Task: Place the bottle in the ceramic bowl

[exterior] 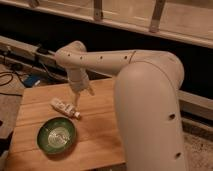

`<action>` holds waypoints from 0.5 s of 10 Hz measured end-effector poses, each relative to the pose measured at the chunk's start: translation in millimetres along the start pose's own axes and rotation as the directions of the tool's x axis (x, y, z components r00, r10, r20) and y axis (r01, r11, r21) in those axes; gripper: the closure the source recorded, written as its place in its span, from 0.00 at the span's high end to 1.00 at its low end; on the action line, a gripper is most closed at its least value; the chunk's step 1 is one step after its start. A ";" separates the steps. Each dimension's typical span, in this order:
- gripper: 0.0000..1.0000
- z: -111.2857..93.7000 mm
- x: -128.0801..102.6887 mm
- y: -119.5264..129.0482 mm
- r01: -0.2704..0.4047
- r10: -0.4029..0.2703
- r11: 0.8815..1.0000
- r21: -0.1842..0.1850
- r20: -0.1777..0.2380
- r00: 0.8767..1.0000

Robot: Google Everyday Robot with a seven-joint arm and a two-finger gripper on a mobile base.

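The small white bottle (64,107) lies on its side on the wooden table (95,125), its capped neck pointing right toward the front. The green ceramic bowl (57,135) sits empty just in front of it, near the table's front left. My gripper (80,93) hangs from the white arm (100,62) just above and to the right of the bottle, a little apart from it. It holds nothing that I can see.
Dark cables (10,80) and a blue object (31,81) lie on the floor to the left of the table. A rail (30,52) runs behind the table. The arm's large white body (150,115) fills the right side.
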 end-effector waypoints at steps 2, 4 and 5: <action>0.65 4.3 -34.6 16.5 0.046 -0.045 0.999 -0.021 0.041 0.998; 0.65 9.5 -61.3 30.4 0.107 -0.102 0.993 -0.049 0.095 0.990; 0.65 9.4 -67.1 33.9 0.137 -0.129 0.989 -0.057 0.134 0.983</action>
